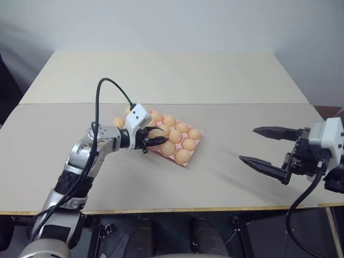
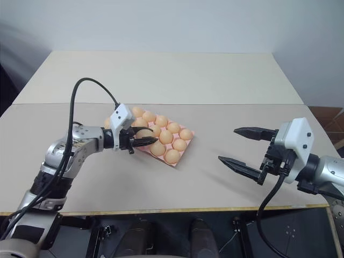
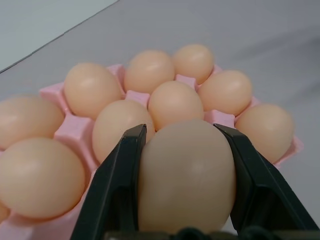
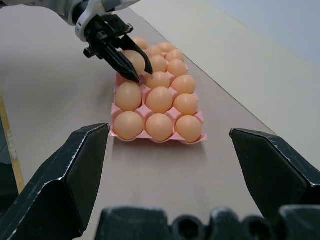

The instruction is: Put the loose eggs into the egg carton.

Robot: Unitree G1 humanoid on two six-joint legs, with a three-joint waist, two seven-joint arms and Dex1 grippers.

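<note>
Left gripper [image 3: 185, 150] clamps a tan-orange oval egg [image 3: 186, 175] over the pink moulded egg carton [image 4: 145, 111], mid-tabletop; right gripper [image 1: 264, 146] gapes wide, empty.

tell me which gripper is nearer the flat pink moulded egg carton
Left. The left gripper is over the flat pink moulded egg carton, shut on a tan egg. The right gripper hangs open, well off to the carton's right.
</note>
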